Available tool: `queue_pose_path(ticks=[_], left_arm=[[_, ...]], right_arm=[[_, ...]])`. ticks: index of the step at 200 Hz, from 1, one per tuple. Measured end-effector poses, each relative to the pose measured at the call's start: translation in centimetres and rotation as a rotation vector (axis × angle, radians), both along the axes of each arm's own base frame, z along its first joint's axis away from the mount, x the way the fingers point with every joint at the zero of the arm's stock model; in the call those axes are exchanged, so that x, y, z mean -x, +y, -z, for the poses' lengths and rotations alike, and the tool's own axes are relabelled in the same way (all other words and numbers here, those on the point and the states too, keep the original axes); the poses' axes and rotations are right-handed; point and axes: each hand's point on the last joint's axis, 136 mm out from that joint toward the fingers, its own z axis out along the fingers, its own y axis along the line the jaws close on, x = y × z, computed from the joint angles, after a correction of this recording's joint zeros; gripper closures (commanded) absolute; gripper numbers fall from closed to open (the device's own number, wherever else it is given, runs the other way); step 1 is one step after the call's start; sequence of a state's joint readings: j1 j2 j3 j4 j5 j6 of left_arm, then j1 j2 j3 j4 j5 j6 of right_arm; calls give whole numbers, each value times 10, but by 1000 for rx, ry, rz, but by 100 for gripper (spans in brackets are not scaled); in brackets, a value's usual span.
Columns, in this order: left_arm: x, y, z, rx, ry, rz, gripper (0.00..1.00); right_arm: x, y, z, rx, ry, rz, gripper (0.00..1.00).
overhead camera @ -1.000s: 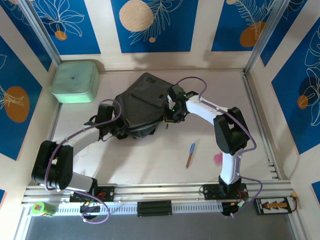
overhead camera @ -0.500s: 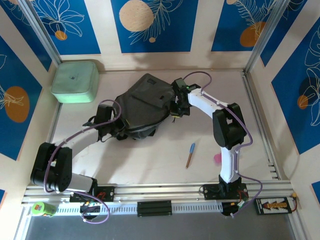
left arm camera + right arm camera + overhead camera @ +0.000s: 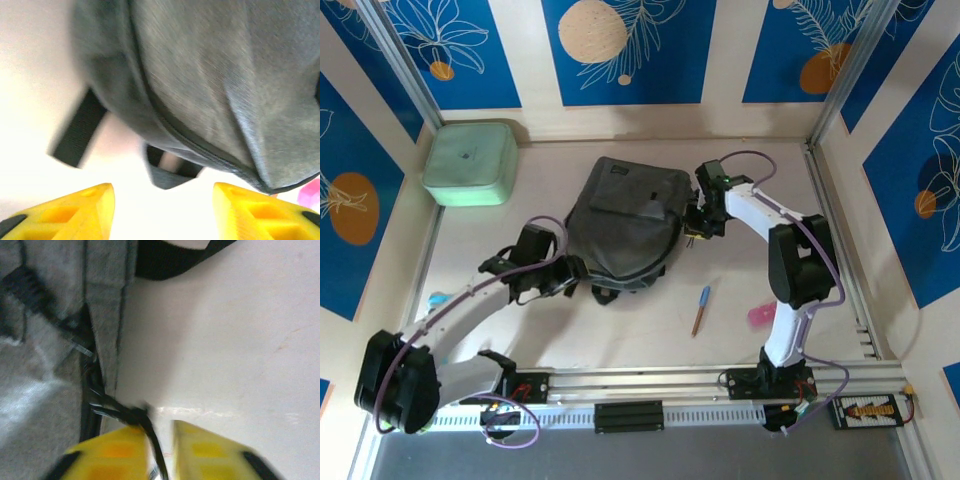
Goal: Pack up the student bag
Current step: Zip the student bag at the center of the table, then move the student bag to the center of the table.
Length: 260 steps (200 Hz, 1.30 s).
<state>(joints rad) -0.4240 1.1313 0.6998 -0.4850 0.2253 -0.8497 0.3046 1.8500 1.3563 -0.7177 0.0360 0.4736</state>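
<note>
At three o'clock of the student bag (image 3: 625,225), held right gripper (image 3: 160,432) barely apart around a cord (image 3: 120,410); at seven, left gripper (image 3: 162,200) apart, empty, likely releasing.

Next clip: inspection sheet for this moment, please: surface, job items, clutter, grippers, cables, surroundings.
Surface: pale table, no spills seen.
Job's things: dark grey student bag lying flat mid-table, black straps at its near end.
Clutter: mint-green box in the far left corner; pen and small pink item near the right arm.
Grippers: left gripper open, empty, short of the bag's near end; right gripper narrowly apart beside the bag's edge, black cord between its fingers.
Cables: purple cables looped along both arms.
Surroundings: blue patterned wall panels.
</note>
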Motion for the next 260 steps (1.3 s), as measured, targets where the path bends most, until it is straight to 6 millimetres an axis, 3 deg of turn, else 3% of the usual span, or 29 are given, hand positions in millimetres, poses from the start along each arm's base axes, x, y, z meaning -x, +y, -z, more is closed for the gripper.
queue_pose_path(ticks=[30, 49, 68, 89, 115, 143, 173, 195, 230, 245, 260], left_arm=[[-20, -5, -39, -40, -99, 77, 35], [-51, -21, -68, -49, -185, 136, 34], [-87, -42, -81, -49, -254, 184, 35], [-125, -66, -70, -40, -273, 221, 42], [-154, -85, -22, -40, -205, 231, 47], [-143, -80, 26, -62, -98, 220, 48], [-119, -67, 42, -74, -80, 206, 49], [-90, -50, 46, -89, -64, 194, 49], [-50, -26, 38, -131, -47, 203, 48], [-47, -23, 22, -143, -84, 223, 47], [-54, -26, -1, -151, -139, 244, 47]], right_arm=[[-7, 10, -38, -98, -112, -7, 39], [-23, 16, -63, -157, -191, 7, 38], [-49, 18, -75, -202, -231, 44, 38], [-86, 23, -72, -228, -251, 66, 40], [-117, 29, -47, -239, -225, 71, 41], [-115, 40, -14, -254, -149, 53, 41], [-97, 57, 0, -286, -106, 20, 42], [-66, 73, 14, -313, -60, -9, 42], [-12, 89, 10, -370, -2, -41, 43], [1, 92, 0, -387, 0, -54, 43], [2, 92, -14, -397, -29, -50, 42]])
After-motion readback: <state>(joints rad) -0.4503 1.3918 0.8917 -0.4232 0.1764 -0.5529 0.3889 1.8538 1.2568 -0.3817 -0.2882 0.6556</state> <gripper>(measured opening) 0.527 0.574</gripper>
